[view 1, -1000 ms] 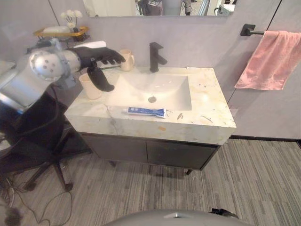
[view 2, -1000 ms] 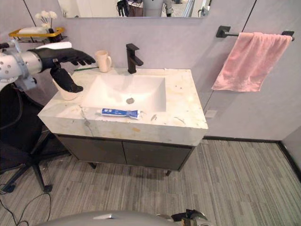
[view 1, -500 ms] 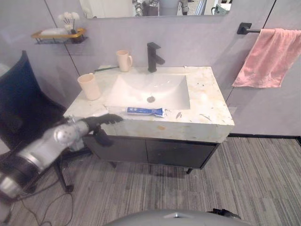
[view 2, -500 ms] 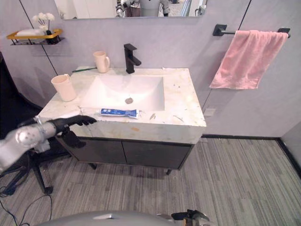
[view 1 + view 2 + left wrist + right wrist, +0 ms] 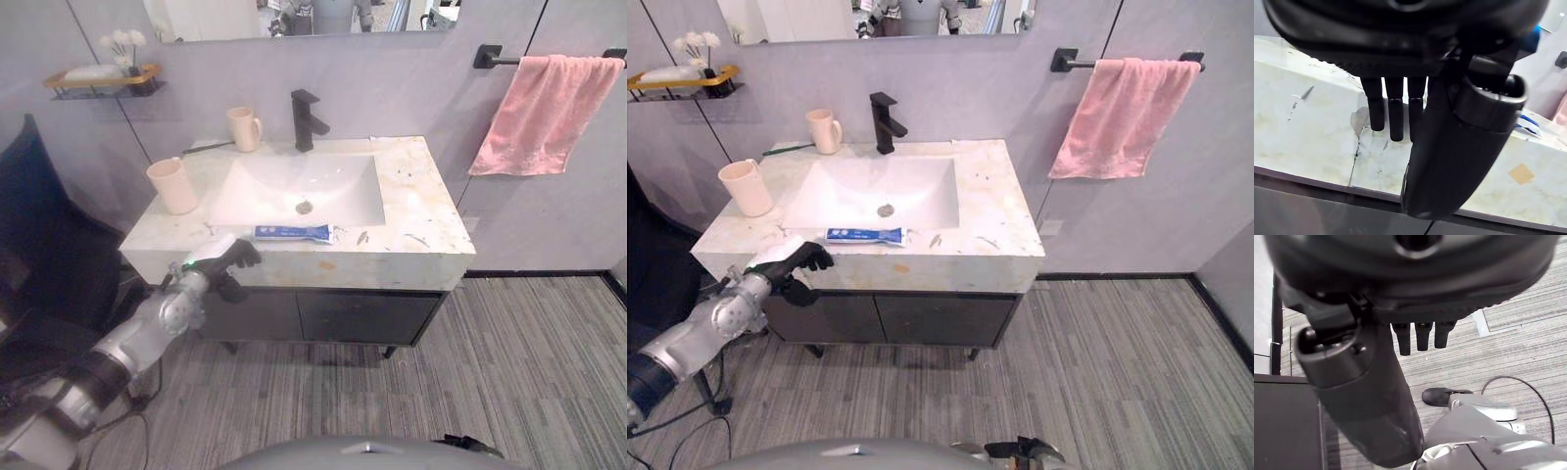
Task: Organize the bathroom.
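Note:
A blue and white toothpaste tube (image 5: 292, 232) lies on the marble counter (image 5: 421, 211) in front of the sink basin (image 5: 323, 186). A pink cup (image 5: 173, 186) stands upright at the counter's left side. A cream mug (image 5: 243, 128) stands by the black faucet (image 5: 303, 119), with a green toothbrush (image 5: 208, 148) lying next to it. My left hand (image 5: 231, 265) is open at the counter's front left edge, left of the tube, holding nothing; its straight fingers (image 5: 1396, 112) point over the marble. My right hand (image 5: 1371, 396) hangs open above the striped floor.
A pink towel (image 5: 537, 113) hangs on a black bar on the right wall. A small yellow shelf (image 5: 98, 78) with flowers is on the left wall. A black office chair (image 5: 49, 255) stands left of the dark cabinet (image 5: 333, 315).
My left hand dropped from beside the pink cup to the counter's front left edge and stays there. The camera has also shifted.

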{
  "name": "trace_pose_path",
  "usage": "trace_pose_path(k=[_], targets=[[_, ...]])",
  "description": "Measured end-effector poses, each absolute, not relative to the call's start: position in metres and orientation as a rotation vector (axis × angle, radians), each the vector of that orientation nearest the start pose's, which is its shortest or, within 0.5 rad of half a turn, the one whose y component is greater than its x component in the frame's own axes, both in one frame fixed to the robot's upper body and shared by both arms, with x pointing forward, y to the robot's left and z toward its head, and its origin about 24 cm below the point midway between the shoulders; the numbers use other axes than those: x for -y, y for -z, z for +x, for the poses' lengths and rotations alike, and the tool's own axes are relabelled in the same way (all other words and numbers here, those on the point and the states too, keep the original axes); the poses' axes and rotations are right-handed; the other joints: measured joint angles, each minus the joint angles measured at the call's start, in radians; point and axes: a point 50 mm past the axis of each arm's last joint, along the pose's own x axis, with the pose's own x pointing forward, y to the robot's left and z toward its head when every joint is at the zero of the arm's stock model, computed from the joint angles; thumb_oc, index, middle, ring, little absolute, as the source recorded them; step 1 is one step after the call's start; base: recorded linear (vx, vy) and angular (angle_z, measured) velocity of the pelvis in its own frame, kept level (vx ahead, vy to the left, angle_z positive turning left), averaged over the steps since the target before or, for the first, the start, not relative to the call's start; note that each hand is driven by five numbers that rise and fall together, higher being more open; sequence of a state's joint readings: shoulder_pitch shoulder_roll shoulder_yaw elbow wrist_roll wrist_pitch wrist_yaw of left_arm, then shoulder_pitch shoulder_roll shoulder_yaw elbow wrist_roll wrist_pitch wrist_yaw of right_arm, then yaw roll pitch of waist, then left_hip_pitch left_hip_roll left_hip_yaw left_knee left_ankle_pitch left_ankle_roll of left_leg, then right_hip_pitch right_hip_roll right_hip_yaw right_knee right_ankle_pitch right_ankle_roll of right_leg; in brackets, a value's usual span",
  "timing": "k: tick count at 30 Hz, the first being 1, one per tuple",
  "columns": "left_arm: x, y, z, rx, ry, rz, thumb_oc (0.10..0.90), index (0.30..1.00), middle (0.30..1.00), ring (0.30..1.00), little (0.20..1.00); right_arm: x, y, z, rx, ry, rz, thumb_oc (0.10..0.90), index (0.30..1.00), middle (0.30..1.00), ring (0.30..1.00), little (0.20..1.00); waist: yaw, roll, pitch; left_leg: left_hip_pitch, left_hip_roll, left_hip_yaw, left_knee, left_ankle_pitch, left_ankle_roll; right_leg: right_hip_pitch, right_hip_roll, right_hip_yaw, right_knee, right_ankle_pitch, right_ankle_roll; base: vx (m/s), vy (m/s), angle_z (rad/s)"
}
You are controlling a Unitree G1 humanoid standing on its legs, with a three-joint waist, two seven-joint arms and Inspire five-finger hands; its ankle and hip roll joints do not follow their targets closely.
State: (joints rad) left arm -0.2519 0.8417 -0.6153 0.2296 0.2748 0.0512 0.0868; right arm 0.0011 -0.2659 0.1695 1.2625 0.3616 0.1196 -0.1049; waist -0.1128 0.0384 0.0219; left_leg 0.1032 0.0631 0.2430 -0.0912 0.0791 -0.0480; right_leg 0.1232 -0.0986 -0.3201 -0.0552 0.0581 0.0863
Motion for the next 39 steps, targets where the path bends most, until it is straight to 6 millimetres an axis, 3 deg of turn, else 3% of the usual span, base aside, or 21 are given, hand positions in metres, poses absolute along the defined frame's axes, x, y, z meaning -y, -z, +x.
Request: trace_pose_path(k=[10,23,30,34,39], targets=[[-0.221,-0.007,0.264,-0.192,0.362,1.261,0.8,0.9,0.9,0.9,0.9,0.247,0.164,0.066,-1.369,0.332,-0.082,0.8,0.9,0.9,0.9,0.9,-0.008,-0.001,-0.016,-0.007,0.0,0.01,0.0,-0.005,0.008,-0.009,-0.001,0.009,0.001,0.003,0.002,0.0,0.0,-0.01],[-0.217,0.0,0.26,-0.102,0.26,1.248,0.8,0.9,0.9,0.9,0.9,0.247,0.164,0.067,-1.369,0.311,-0.115,0.8,0.9,0.9,0.9,0.9,-0.013,-0.002,-0.016,-0.005,-0.001,0.009,0.0,-0.005,0.01,-0.006,-0.002,0.008,0.001,0.003,0.002,0.0,0.0,0.0],[-0.219,-0.018,0.264,0.084,0.117,1.229,0.8,0.9,0.9,0.9,0.9,0.247,0.164,0.066,-1.37,0.312,-0.114,0.8,0.9,0.9,0.9,0.9,0.0,-0.014,-0.008,0.005,0.0,0.007,0.0,-0.007,0.008,0.005,-0.001,0.006,0.002,0.002,0.001,0.0,0.0,0.0],[-0.233,-0.043,0.274,0.161,-0.046,1.211,0.8,0.9,0.9,0.9,0.9,0.247,0.164,0.064,-1.374,0.313,-0.114,0.8,0.9,0.9,0.9,0.9,-0.002,-0.029,0.001,0.006,0.0,0.007,0.0,-0.007,0.009,0.006,-0.002,0.007,0.002,0.002,0.001,0.0,0.0,0.0],[-0.25,-0.072,0.281,0.22,-0.104,1.248,0.8,0.9,0.9,0.9,0.9,0.246,0.166,0.057,-1.392,0.316,-0.111,0.8,0.9,0.9,0.9,0.9,-0.003,-0.043,0.008,0.008,-0.001,0.007,0.0,-0.006,0.012,0.009,-0.002,0.007,0.0,0.002,0.001,0.0,0.0,0.0]])
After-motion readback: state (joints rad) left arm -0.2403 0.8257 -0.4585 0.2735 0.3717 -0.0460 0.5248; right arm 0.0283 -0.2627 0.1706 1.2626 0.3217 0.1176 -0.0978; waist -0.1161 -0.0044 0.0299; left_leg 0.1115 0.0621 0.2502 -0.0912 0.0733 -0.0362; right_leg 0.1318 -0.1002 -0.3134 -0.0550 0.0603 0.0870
